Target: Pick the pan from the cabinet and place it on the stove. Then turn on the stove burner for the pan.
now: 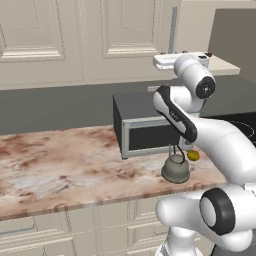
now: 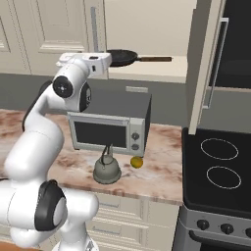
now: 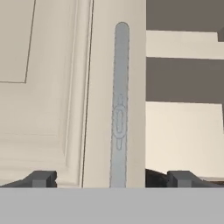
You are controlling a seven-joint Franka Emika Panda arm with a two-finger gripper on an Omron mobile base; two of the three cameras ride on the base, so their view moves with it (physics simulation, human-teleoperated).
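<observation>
The claw (image 3: 111, 179) is wide open and holds nothing. In the hand view its two dark tips stand on both sides of the long silver bar handle (image 3: 120, 105) of a closed cupboard door, without touching it; the claw looks straight at this door edge.

The pan (image 2: 121, 57) lies on the beige shelf (image 2: 162, 68) of the open cupboard (image 2: 147, 29), above the microwave (image 2: 110, 122). In the right base view the hand (image 2: 90, 63) is raised to shelf height, just at the left end of this shelf, and the black round part of the pan is just beside it, on its right. Whether they touch, the pictures do not tell.

The long axis of the pan goes along the shelf. The round part is at the end near the hand, and the brownish pan handle (image 2: 154, 59) points away from it, towards the open door (image 2: 208, 63) on the right, above the stove (image 2: 218, 169).

So the coming move probably depends on this: the pan is sideways from the claw, not in front of it, and its handle is the far end. The claw must likely turn towards the shelf and reach over the round part, or take the rim.

On the counter (image 1: 55, 160) below the microwave stand a grey kettle (image 2: 107, 169) and a small yellow fruit (image 2: 137, 162); they are well below the pan. The pan is not yet taken.
</observation>
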